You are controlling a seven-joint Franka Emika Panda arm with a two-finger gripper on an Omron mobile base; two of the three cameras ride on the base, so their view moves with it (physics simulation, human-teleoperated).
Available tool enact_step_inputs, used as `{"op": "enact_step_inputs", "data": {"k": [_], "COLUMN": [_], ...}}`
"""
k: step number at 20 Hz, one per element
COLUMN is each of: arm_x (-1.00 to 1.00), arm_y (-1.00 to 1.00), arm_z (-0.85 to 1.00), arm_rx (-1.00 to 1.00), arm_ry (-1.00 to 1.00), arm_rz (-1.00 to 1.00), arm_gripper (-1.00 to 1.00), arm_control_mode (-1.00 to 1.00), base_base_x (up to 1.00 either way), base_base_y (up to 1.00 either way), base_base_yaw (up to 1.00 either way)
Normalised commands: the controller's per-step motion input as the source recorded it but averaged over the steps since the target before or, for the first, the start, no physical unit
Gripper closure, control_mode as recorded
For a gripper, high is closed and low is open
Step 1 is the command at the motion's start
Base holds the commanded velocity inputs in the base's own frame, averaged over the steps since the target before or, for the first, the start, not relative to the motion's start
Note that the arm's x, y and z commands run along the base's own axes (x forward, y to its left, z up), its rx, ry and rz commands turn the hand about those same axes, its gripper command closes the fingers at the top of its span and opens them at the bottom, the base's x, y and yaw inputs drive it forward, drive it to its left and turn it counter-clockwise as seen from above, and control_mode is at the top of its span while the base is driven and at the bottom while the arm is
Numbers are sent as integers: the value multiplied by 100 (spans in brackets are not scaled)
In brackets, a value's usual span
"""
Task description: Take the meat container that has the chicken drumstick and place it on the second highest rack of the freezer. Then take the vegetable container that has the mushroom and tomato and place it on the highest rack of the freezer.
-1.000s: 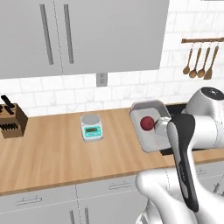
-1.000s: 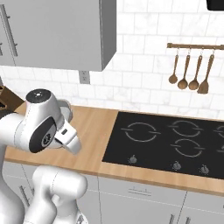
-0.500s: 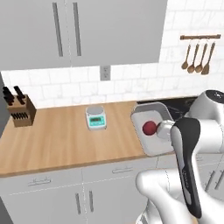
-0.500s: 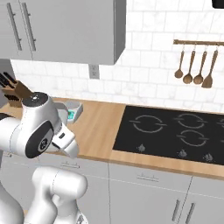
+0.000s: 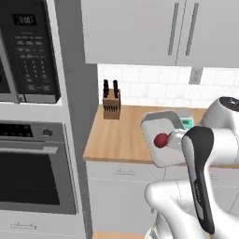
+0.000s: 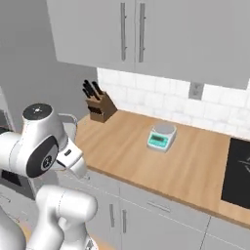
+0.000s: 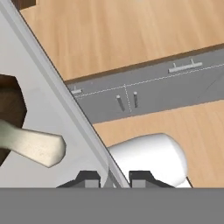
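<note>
Fingers point(image 7: 108, 178) clenched on the rim of the vegetable container point(image 5: 161, 140), one dark tip on each side of the tray's thin wall at the bottom of the hand view

Vegetable container held up off the tabletop point(image 5: 122, 137), tilted, in front of the arm and above the tabletop's front edge in the left base view

Tomato point(image 5: 161, 140) lying inside the tray, near its middle, a small dark-red ball against the pale grey floor

In the hand view, a brown cap with a pale stem point(image 7: 26, 144) resting on the tray floor left of the rim, likely the mushroom

Knife block point(image 5: 111, 102) standing at the back of the tabletop against the tiled wall, near the tall grey panel; seen too in the right base view point(image 6: 99, 106)

Small kitchen scale point(image 6: 161, 136) on the tabletop, well apart from the knife block, partly hidden behind the tray in the left base view

Black-glass wall oven point(image 5: 35, 172) at the left, microwave point(image 5: 28, 49) above it
</note>
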Motion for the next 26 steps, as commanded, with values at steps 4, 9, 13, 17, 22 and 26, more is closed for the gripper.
{"op": "enact_step_inputs", "data": {"k": [4,9,13,17,22,26], "arm_x": [0,0,0,0,0,0], "arm_y": [0,0,0,0,0,0], "arm_z": [0,0,0,0,0,0], "arm_rx": [0,0,0,0,0,0], "arm_ry": [0,0,0,0,0,0], "arm_rz": [0,0,0,0,0,0], "arm_gripper": [100,100,100,100,100,100], "arm_control_mode": [100,100,100,100,100,100], "base_base_x": [-53,-2,28,80,100,100], "base_base_y": [100,100,88,80,77,81], "base_base_yaw": [57,66,63,51,45,39]}}
